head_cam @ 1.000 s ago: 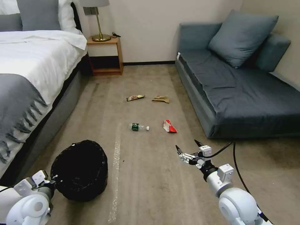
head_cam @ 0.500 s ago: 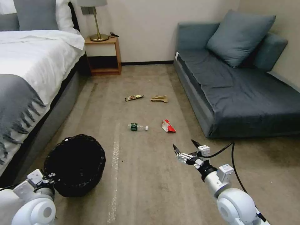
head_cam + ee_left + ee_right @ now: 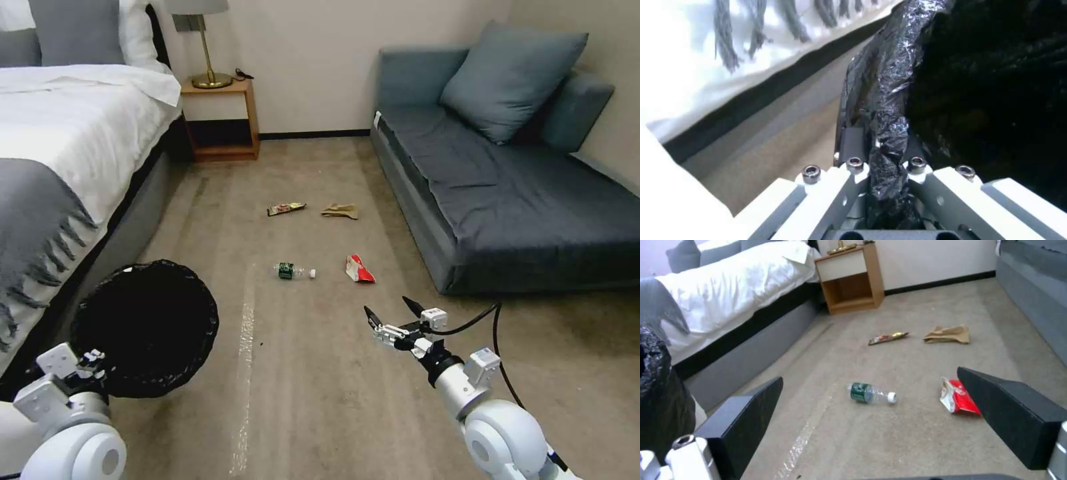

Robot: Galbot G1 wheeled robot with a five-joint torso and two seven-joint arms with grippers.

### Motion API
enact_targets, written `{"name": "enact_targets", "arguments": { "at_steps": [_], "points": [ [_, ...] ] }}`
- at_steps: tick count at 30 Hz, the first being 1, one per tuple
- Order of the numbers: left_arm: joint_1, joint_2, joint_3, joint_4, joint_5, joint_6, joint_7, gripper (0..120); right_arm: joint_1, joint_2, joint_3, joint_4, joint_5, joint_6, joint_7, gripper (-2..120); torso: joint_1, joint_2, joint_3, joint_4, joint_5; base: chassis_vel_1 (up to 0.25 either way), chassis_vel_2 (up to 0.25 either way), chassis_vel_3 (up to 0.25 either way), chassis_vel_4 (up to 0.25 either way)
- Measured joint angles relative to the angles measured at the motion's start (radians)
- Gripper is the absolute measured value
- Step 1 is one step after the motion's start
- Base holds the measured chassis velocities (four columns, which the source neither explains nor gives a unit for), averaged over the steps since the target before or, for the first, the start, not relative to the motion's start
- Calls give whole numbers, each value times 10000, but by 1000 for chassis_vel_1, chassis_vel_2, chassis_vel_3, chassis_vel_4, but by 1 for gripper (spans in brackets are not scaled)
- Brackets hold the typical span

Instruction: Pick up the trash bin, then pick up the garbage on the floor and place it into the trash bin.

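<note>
The trash bin point(image 3: 143, 327), lined with a crinkly black bag, hangs tilted beside the bed point(image 3: 60, 153), its mouth turned toward the camera. The left gripper point(image 3: 90, 365) holds it at the near rim, fingers point(image 3: 853, 146) closed on the bag-covered edge, as the left wrist view shows. The right gripper point(image 3: 388, 315) hovers low over the carpet point(image 3: 307, 387), fingers point(image 3: 746, 416) spread wide and holding nothing, pointed toward the litter. Four pieces of garbage lie on the floor between bed and sofa point(image 3: 507, 200): a crushed clear bottle point(image 3: 294, 271) with a green label, a red-and-white wrapper point(image 3: 359, 269) just beside it toward the sofa, and farther off a brown-yellow snack wrapper point(image 3: 287, 209) near a crumpled tan paper point(image 3: 341, 211). A wooden nightstand point(image 3: 222, 117) stands against the far wall.
</note>
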Motion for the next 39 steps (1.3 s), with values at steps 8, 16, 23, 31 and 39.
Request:
{"name": "enact_targets", "arguments": {
  "at_steps": [8,16,23,31,39],
  "points": [
    [78,70,63,184,769,-98,373,3,13,124,-47,-187,13,271,-94,100,-1,0,0,0,0,0,0,0,0],
    [134,224,127,295,1006,-166,639,3,78,251,-128,-187,-59,365,-187,100,0,1,0,1,-1,0,0,0,0],
    [195,350,104,349,1092,-297,808,3,89,266,-130,-234,-223,723,-402,100,0,2,0,1,-1,0,0,0,0],
    [187,416,76,485,1062,-384,870,3,103,325,-127,-314,-269,801,-456,100,-1,1,-1,1,-1,-9,7,4,-13],
    [83,428,73,638,1030,-479,935,3,78,368,-104,-404,-365,807,-456,100,-1,1,0,1,-1,-68,63,64,-71]
  ]
}}
